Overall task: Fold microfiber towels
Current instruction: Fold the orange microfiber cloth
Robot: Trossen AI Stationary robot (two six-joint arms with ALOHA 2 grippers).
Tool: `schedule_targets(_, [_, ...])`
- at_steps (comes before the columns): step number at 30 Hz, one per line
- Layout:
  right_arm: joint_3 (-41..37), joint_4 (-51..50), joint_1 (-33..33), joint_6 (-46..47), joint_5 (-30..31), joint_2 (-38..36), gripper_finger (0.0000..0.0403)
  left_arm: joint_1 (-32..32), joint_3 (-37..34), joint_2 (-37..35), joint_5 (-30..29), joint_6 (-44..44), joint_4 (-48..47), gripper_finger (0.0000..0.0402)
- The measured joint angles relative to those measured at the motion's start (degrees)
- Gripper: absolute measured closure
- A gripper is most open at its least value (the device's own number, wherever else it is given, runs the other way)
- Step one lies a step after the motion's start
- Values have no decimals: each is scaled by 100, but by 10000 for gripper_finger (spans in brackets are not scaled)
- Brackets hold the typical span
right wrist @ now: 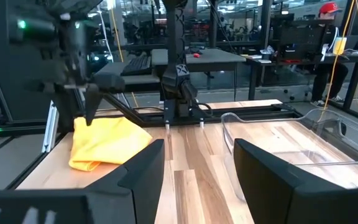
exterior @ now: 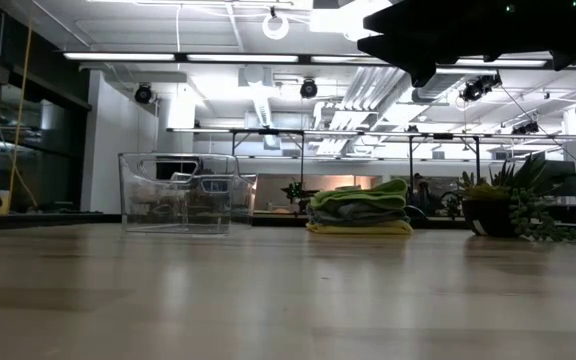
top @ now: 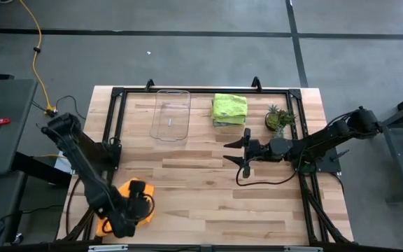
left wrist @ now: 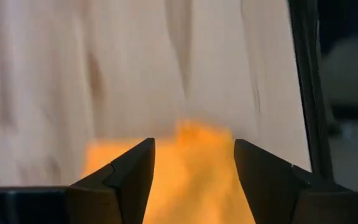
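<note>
An orange towel (top: 130, 190) lies bunched at the table's near left corner; it also shows in the right wrist view (right wrist: 107, 143). My left gripper (top: 140, 199) is open right over it, fingers pointing down, with orange cloth (left wrist: 191, 174) showing between them. My right gripper (top: 227, 152) is open and empty, above the table right of its middle. A stack of folded towels (top: 229, 108) lies at the far edge: lime green on top (exterior: 363, 193), grey under it (exterior: 358, 212), yellow at the bottom (exterior: 358, 229). No teal-blue towel shows. My left gripper stands open over the orange towel from above, one finger (left wrist: 129, 174) on either side of a ridge of the cloth. I cannot tell whether the fingers touch the cloth.
A clear plastic tray (top: 171, 115) stands at the far edge, left of the towel stack. A small potted plant (top: 278, 119) stands right of the stack, close to my right arm. Bare wood lies in the table's middle and near side.
</note>
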Motion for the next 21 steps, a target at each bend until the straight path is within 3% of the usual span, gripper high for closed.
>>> schedule_targets(2, [0, -5, 2, 4, 0, 0, 219, -173, 0, 203, 418, -443, -251, 189])
schedule_targets(5, [0, -9, 2, 4, 0, 0, 219, -473, 0, 539, 513, -952, -551, 191])
schedule_targets(12, [0, -20, 2, -1, 0, 0, 219, -764, 0, 1219, 795, -1104, -636, 220])
schedule_targets(15, [0, -20, 2, -3, 0, 0, 219, -686, 0, 1434, 941, -1072, -788, 261])
schedule_targets(21, [0, -20, 2, -5, 0, 0, 219, -422, -1, 1518, 735, -762, -1115, 386])
